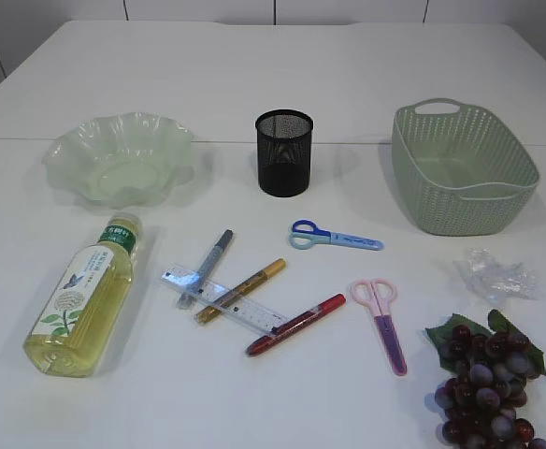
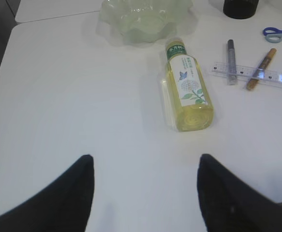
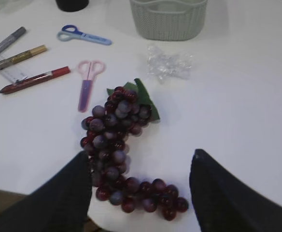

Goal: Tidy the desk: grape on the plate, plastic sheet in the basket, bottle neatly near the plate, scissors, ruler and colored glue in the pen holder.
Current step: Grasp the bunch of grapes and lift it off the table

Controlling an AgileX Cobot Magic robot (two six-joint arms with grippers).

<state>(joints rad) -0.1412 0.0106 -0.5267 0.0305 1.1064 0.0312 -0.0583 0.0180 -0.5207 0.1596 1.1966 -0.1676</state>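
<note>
1. Nothing has been tidied yet: the plate (image 1: 119, 159), the pen holder (image 1: 284, 152) and the basket (image 1: 463, 168) are seen standing in a row at the back, all unfilled.
2. The left gripper (image 2: 143, 181) is held wide apart with nothing between its fingers; the bottle (image 2: 186, 88) is seen lying ahead and slightly to its right, its long axis running away from the gripper, cap toward the plate.
3. The right gripper (image 3: 140, 176) is likewise spread wide and unloaded, and the grape bunch (image 3: 119, 140) is found directly in front of it, stem and leaves pointing away.
4. The plastic sheet (image 3: 170, 65) is spotted just beyond the grapes, short of the basket.
5. The grapes are judged nearest the right arm, the bottle nearest the left.
</note>
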